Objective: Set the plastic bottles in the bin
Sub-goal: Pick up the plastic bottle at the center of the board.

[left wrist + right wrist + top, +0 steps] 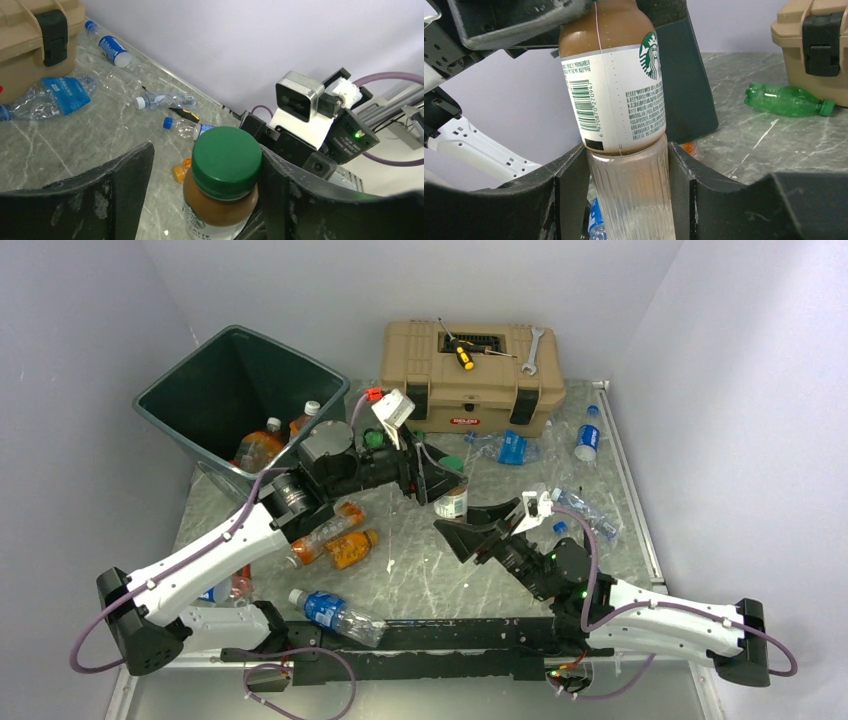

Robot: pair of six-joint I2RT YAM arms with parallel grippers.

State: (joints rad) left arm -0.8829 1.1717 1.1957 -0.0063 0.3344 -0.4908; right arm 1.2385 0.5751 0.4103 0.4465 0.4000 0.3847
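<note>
Grey marbled bench under white walls: I am passing a coffee bottle between my two arms on its way to the bin.

My right fingers are clamping the clear ribbed lower body and holding the bottle upright near the bench's middle, well apart from the bin at the back left. My left fingers are standing open round the green cap, one touching it, the other showing a gap. To do this well, I judge, the left pair should be closing squarely on the cap or just below it and gripping firmly before the right pair lets go, since a smooth round cap could be slipping. The bottle is showing a brown shoulder and a white printed label.
</note>
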